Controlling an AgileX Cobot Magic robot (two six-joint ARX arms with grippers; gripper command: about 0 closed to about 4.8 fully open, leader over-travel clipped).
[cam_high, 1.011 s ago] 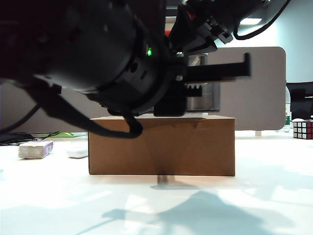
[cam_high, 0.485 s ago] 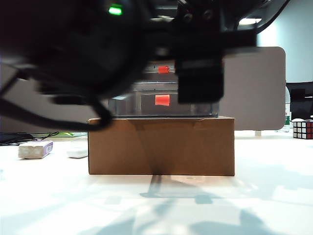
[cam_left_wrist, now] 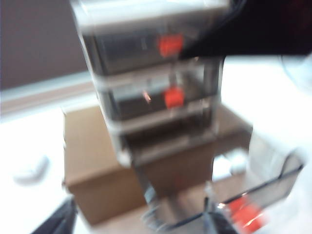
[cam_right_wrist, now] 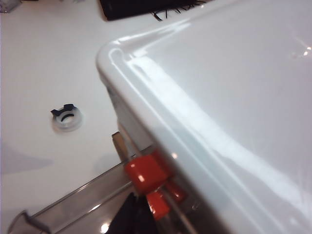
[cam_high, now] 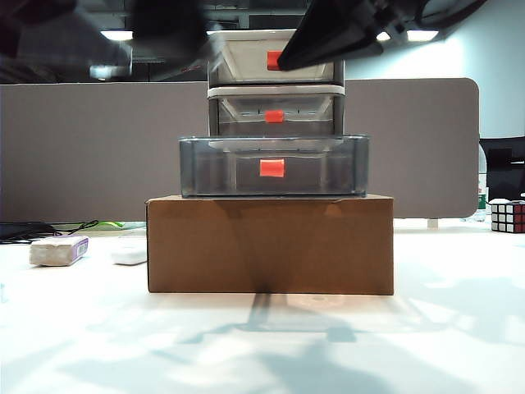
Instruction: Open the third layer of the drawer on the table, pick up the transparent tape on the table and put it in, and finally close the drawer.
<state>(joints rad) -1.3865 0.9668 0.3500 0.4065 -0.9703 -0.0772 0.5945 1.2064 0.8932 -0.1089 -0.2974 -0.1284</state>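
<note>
The wide white tabletop (cam_high: 74, 345) is nearest. On it lies the clear ring of transparent tape (cam_right_wrist: 67, 119), apart from the cabinet. Behind stands a brown cardboard box (cam_high: 271, 246) carrying the white-framed three-tier plastic drawer cabinet (cam_high: 276, 90). Its lowest smoky-grey drawer (cam_high: 273, 167), with a red-orange handle, is pulled out. The blurred left gripper (cam_high: 168, 37) hangs at the cabinet's eleven o'clock and the dark right gripper (cam_high: 328, 37) at one o'clock. The left claw is open, the right one shut.
</note>
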